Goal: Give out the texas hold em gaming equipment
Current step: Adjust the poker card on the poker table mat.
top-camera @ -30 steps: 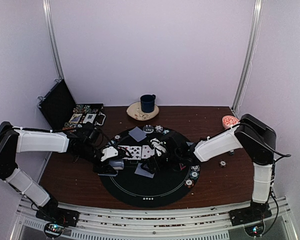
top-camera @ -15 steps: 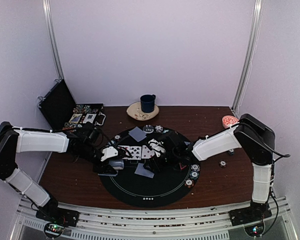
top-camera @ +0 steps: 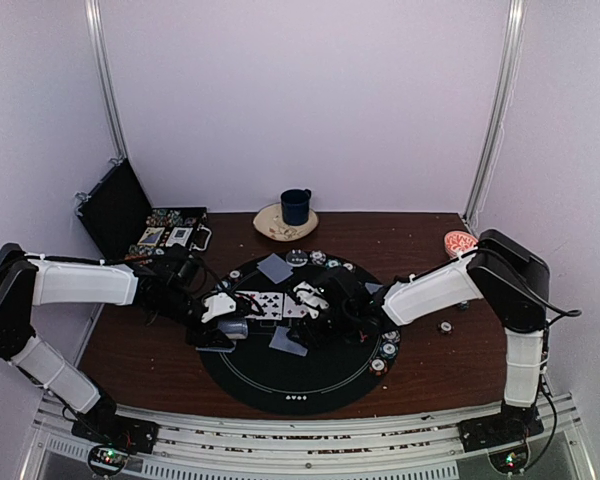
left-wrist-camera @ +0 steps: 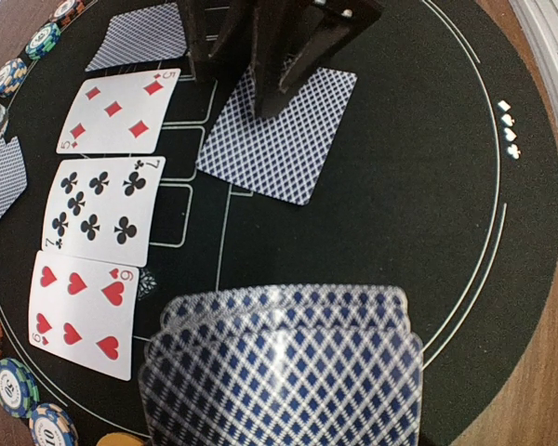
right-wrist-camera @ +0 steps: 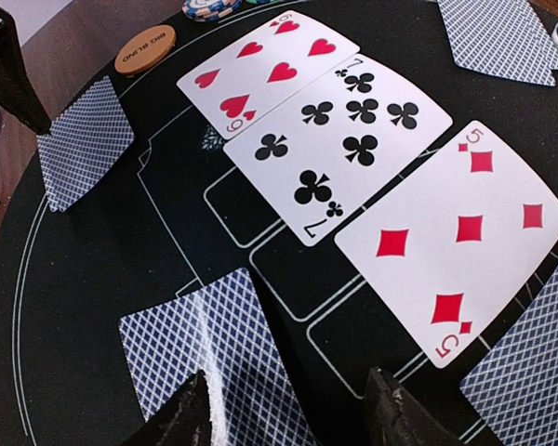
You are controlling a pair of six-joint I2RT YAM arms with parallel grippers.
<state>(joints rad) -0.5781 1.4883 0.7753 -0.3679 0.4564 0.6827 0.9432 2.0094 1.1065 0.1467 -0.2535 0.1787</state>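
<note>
Grey-blue-backed playing cards [left-wrist-camera: 279, 372] are riding as a fanned stack in our left gripper [top-camera: 228, 322], which is pinching them just above the round black felt mat [top-camera: 300, 380]. We judge that we are holding them there as the dealing supply. Three face-up white cards, the six of hearts [right-wrist-camera: 265, 70], the seven of clubs [right-wrist-camera: 344, 139] and the five of diamonds [right-wrist-camera: 456, 237], are lying side by side along the printed boxes as the shared board. We are hanging our right gripper [right-wrist-camera: 288, 413] with its jaws spread over a single face-down card [right-wrist-camera: 214, 362] near the five, probably to lift or shift it. Small striped round poker chips [left-wrist-camera: 14, 390] and an orange round button disc [right-wrist-camera: 147, 54] are crowding the mat's rim. The near half of the felt is giving us open room, but our two grippers are working close together, so we are minding that gap.
</note>
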